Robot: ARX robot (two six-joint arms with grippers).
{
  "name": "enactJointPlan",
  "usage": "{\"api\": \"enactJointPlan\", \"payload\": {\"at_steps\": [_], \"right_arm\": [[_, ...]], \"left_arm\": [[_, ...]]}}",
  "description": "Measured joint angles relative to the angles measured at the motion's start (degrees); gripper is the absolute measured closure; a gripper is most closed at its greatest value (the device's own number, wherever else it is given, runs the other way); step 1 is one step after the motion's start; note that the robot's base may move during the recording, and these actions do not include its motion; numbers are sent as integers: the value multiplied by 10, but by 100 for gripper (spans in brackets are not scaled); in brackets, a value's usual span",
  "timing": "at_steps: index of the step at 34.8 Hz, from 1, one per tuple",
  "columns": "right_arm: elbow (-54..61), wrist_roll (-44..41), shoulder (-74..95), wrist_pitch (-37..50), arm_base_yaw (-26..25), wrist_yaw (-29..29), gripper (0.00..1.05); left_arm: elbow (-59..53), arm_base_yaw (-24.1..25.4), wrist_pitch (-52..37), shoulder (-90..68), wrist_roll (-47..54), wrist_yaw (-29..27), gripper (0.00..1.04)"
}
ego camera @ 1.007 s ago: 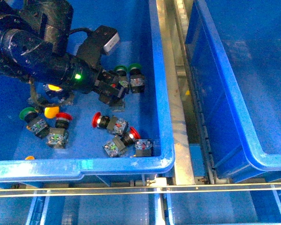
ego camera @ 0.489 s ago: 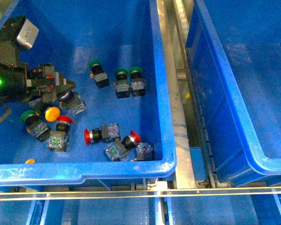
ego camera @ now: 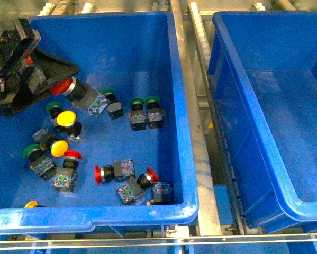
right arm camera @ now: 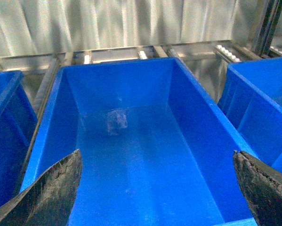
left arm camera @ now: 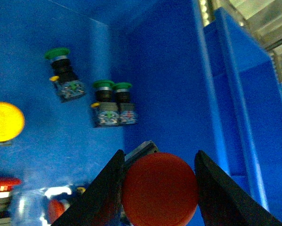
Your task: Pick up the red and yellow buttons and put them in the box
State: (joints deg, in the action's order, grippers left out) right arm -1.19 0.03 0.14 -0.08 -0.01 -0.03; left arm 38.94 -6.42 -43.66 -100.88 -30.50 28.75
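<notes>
While the left fingers (left arm camera: 105, 193) are pinching a red button (ego camera: 63, 86) by its domed cap, they are holding it raised near the far left side of the left tote (ego camera: 182, 132), above the yellow buttons (ego camera: 66, 118), green buttons (ego camera: 136, 103) and other red buttons (ego camera: 98, 174) lying scattered on its floor. The box (ego camera: 243, 106) is standing just beside that tote, with a metal rail (ego camera: 192, 106) running between them. Only the right wrist view is showing the right fingers (right arm camera: 51, 193), spread wide apart and hanging over the box's blue floor, while the left wrist view is showing the cap clamped on both sides.
</notes>
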Motion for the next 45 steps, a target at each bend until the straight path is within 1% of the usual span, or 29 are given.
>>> {"api": "enactJointPlan", "payload": {"at_steps": [12, 31, 36, 45], "right_arm": [[0, 0, 0, 0, 0, 0, 7], [0, 0, 0, 0, 0, 0, 7], [0, 0, 0, 0, 0, 0, 7], [0, 0, 0, 0, 0, 0, 7]], "left_arm": [[-18, -48, -10, 74, -106, 31, 69], [65, -134, -2, 28, -176, 34, 70], [86, -156, -15, 4, -208, 21, 70], [132, -194, -44, -37, -267, -26, 70]]}}
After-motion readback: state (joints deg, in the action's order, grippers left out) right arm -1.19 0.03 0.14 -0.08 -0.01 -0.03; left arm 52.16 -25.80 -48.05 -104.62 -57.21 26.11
